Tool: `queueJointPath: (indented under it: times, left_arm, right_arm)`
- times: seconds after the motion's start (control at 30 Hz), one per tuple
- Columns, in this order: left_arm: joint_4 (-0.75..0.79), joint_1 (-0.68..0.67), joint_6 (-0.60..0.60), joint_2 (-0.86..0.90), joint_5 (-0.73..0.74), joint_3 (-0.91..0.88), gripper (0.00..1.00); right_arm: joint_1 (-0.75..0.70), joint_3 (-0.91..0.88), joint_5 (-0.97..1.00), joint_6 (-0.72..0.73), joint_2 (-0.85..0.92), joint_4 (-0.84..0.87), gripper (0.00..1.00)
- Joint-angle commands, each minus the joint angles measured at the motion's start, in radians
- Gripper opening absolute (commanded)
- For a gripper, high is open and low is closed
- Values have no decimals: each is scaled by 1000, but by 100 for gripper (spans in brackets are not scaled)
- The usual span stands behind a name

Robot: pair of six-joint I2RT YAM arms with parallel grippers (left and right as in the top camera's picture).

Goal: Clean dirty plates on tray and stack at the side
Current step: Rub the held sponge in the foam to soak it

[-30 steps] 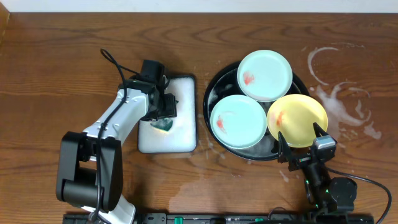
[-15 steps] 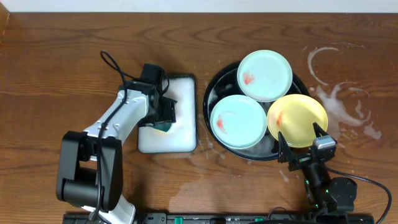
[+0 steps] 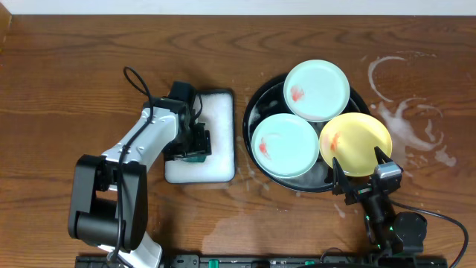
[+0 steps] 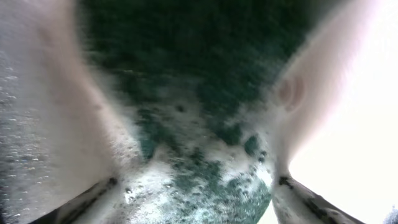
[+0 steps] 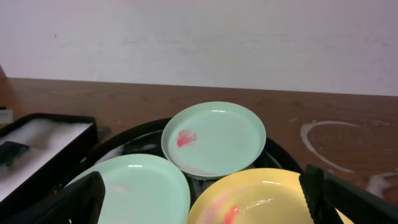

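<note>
Brown wooden table [image 3: 74, 59], and the black tray [image 3: 262, 93] holds the back mint plate [image 3: 317, 89], the front mint plate [image 3: 285, 145] and the yellow plate [image 3: 355, 144], each smeared red. At the tray's near rim the right hand [image 3: 358, 167] hangs wide open. Over in the white tray [image 3: 219, 160] the left hand [image 3: 195, 145] straddles the sudsy green sponge [image 4: 199, 74]; gripping or not, I can't tell.

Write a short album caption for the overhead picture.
Left gripper at the green sponge in a sudsy white tray; three smeared plates sit in the black tray near the open right gripper.
</note>
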Motion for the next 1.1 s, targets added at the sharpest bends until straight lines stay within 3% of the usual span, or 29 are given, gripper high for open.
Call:
queueJointPath:
  times: [0.0, 0.3, 0.47, 0.67, 0.73, 0.93, 0.97, 1.03, 1.07]
  left_arm:
    - [-11, -1, 45, 17, 24, -12, 84]
    - [-10, -1, 64, 17, 24, -12, 81]
    - [-10, -1, 63, 17, 24, -12, 59]
    - [26, 0, 63, 17, 24, -12, 13]
    - [48, 0, 63, 17, 24, -11, 8]
    - [119, 0, 63, 17, 24, -10, 10]
    - [126, 0, 63, 17, 24, -10, 17]
    - [144, 0, 64, 17, 24, -10, 68]
    - [159, 0, 64, 17, 23, -10, 76]
  right_arm:
    - [-7, -1, -5, 13, -5, -5, 99]
    - [-7, -1, -5, 13, -5, -5, 99]
    - [-7, -1, -5, 13, -5, -5, 99]
    - [-7, -1, -5, 13, -5, -5, 99]
    - [-7, -1, -5, 13, -5, -5, 99]
    - [-7, -1, -5, 13, -5, -5, 99]
    - [-7, -1, -5, 13, -5, -5, 99]
    - [-7, -1, -5, 13, -5, -5, 99]
    - [-7, -1, -5, 13, -5, -5, 99]
